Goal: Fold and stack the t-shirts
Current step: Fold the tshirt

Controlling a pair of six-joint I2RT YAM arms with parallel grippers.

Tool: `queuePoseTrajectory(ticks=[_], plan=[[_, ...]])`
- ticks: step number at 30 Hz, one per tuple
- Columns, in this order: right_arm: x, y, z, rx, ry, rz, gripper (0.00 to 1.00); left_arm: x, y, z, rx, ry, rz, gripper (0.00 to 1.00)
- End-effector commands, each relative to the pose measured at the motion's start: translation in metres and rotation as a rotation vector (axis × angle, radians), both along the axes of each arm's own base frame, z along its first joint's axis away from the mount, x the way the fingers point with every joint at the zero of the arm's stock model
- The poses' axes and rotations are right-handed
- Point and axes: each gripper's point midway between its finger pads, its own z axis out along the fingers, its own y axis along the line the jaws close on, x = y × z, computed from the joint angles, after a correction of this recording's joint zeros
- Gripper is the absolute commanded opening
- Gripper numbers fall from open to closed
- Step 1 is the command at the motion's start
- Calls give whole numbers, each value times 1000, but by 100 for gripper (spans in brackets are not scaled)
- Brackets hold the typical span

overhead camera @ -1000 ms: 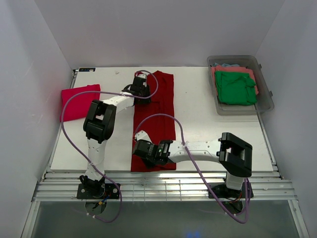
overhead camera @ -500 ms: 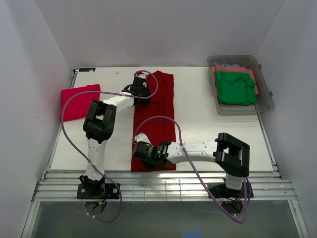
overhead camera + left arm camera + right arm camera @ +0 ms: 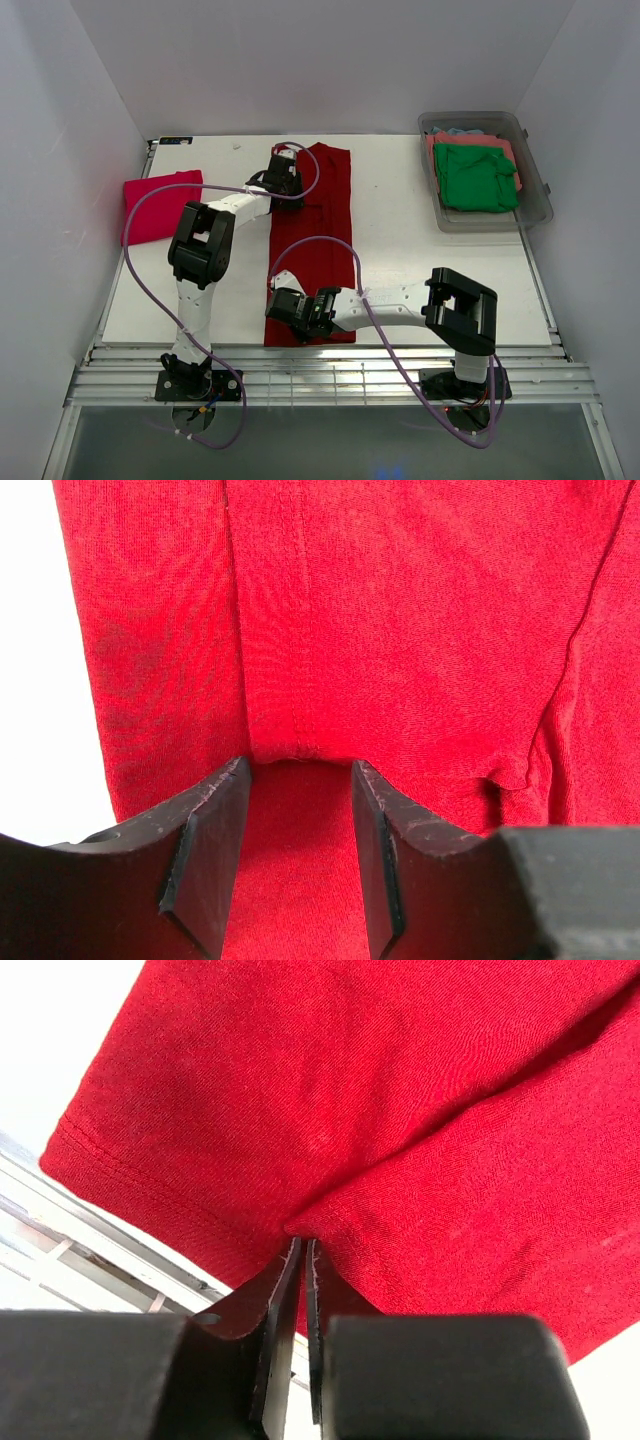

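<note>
Cloth of the dark red t-shirt (image 3: 318, 220) lies as a long folded strip down the middle of the counter (image 3: 430, 260). At its far end the left tool (image 3: 300, 770) sits over the fabric, jaws apart, with a small pucker of cloth between them. At the middle of the near end the right tool (image 3: 303, 1245) is pinched narrow on a fold of that shirt. The pinkish-red t-shirt (image 3: 160, 205) lies folded at the counter's left edge; the green t-shirt (image 3: 475, 178) rests on the coral t-shirt (image 3: 470, 141) inside the grey tub (image 3: 535, 205).
</note>
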Motion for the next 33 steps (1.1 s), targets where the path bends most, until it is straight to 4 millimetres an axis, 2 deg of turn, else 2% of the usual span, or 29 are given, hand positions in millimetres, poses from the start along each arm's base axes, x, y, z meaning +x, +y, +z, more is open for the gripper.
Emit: queuePoseTrajectory(ticks=[1, 10, 17, 18, 19, 22, 33], plan=[[2, -1, 7, 16, -29, -14, 11, -5, 4, -2, 16, 14, 7, 56], [-17, 2, 35, 30, -53, 4, 10, 1, 5, -8, 22, 35, 6, 56], [-26, 0, 36, 22, -59, 12, 10, 3, 6, -9, 17, 38, 7, 55], [-25, 0, 34, 14, -67, 8, 12, 3, 7, -10, 17, 41, 8, 55], [-21, 0, 35, 13, -83, 1, 23, 2, 7, -10, 15, 43, 8, 55], [-14, 2, 32, -6, -118, -4, 33, 0, 8, -11, 17, 47, 12, 57], [11, 4, 21, 10, -171, -37, 35, -5, 10, -17, 15, 65, 14, 60]])
